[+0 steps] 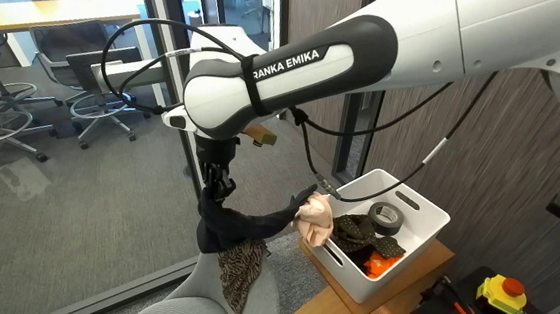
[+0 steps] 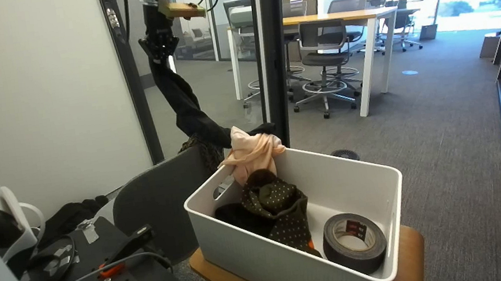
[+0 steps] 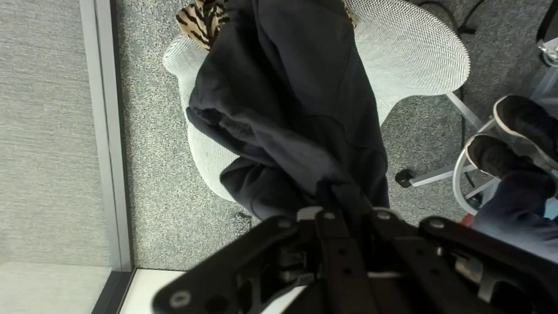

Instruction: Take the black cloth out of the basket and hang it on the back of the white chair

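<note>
The gripper [image 3: 352, 214] pinches one end of the black cloth [image 3: 305, 113] above the back of the white chair [image 1: 261, 306]. It droops, then stretches across to the basket [image 2: 257, 265], where its far end pokes up beside a peach cloth [image 1: 315, 219]. The peach cloth hangs over the basket's rim, on the side by the chair. A striped cloth [image 1: 240, 277] hangs over the chair's top edge. I can't tell whether the black cloth touches that edge. A gap of grey carpet [image 1: 292, 265] shows between the chair and the basket's wooden stand [image 1: 436, 257]. In the wrist view, more carpet lies between the chair and a long metal floor frame [image 3: 111, 131]. Tape [image 1: 375, 227] sits inside the basket.
</note>
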Available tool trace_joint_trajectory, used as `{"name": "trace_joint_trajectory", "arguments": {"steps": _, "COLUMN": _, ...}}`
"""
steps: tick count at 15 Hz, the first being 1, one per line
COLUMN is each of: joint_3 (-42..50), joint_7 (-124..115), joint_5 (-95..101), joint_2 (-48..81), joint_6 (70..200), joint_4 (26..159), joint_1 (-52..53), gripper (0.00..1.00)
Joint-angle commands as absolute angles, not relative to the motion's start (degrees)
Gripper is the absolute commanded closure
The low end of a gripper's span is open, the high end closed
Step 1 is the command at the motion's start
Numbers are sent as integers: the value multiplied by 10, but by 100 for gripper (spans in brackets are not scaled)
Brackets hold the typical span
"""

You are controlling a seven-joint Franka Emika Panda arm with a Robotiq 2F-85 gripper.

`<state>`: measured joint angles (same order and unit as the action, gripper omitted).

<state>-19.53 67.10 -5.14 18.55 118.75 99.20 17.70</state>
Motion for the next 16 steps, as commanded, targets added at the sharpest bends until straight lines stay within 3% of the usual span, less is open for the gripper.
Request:
{"name": "trace_joint_trajectory", "arguments": {"steps": 1, "joint_3": -208, "joint_7": 656, "joint_5": -51, "joint_2": 133, "joint_6": 1222, "joint_4": 1051, "joint_1": 179, "gripper": 91}}
{"name": "trace_joint_trajectory", "arguments": {"steps": 16, "joint_3": -211, "joint_7": 625, "joint_5": -18, "joint_2": 277, "joint_6": 1215, "joint_4": 980, "joint_1": 204, "gripper": 91}}
